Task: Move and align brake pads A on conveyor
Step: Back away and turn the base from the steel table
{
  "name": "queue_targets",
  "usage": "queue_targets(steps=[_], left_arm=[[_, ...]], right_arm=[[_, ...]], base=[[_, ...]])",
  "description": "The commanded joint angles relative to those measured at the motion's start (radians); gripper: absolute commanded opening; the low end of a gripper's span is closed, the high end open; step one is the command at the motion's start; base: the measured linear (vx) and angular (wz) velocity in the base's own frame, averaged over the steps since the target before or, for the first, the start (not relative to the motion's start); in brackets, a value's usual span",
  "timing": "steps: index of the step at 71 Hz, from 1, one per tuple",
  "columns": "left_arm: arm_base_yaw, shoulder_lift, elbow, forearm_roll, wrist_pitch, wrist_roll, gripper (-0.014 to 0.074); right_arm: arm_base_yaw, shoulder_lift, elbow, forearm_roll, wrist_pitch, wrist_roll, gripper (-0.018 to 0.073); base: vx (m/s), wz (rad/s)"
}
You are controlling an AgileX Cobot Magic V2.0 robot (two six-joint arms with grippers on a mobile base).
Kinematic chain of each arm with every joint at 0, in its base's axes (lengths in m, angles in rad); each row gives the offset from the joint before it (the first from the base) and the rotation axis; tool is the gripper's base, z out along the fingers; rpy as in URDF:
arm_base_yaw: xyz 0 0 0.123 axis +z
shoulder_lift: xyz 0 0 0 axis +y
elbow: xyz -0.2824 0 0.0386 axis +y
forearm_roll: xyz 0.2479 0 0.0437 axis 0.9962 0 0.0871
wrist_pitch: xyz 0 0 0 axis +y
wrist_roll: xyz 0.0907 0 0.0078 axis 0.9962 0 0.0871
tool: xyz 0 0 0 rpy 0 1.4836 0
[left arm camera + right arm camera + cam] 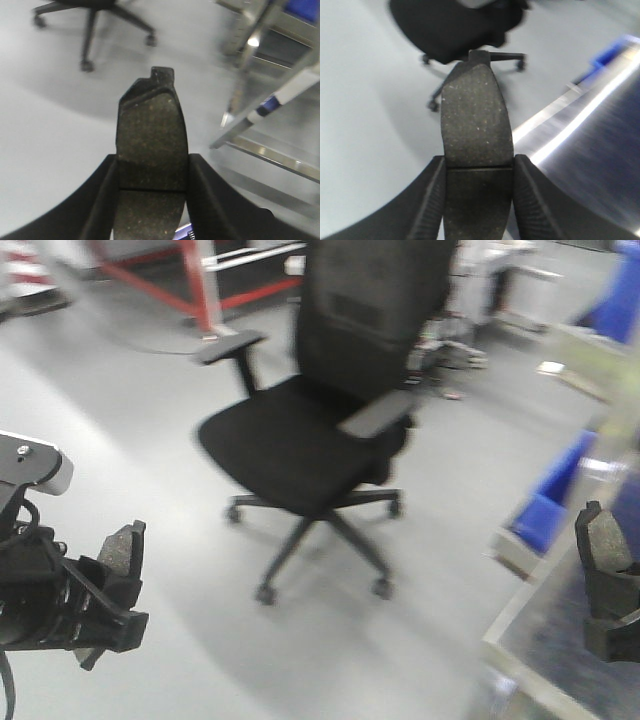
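Observation:
Each of my grippers holds one brake pad A in the air above the grey floor. In the left wrist view a brake pad [152, 125] stands lengthwise between the jaws, grey face and centre groove showing, with my left gripper [153, 165] shut on its sides. My right gripper [479, 167] is shut the same way on a second brake pad [476, 112]. In the front view the left gripper [100, 585] is at the lower left with its pad [122, 548], and the right gripper [610, 590] is at the right edge with its pad [603, 538]. The conveyor is out of view.
A black office chair [320, 430] stands on the floor straight ahead. Blue bins [555, 505] and a metal frame [270, 90] are on the right. A dark blue surface with a shiny metal edge [600, 150] lies under and to the right of the right gripper. A red frame [200, 280] stands far back.

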Motion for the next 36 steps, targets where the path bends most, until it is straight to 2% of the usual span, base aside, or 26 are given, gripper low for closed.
queue_targets(steps=[1,36], left_arm=[[-0.002,-0.017,-0.029,0.011,-0.059,-0.010,0.0083],[-0.002,-0.017,-0.029,0.011,-0.058,-0.010,0.0083]], right_arm=[[-0.002,-0.004,-0.030,-0.015,-0.083,-0.008,0.0069],[-0.002,-0.004,-0.030,-0.015,-0.083,-0.008,0.0069]], base=[[-0.03,0.86],[0.02,0.73]])
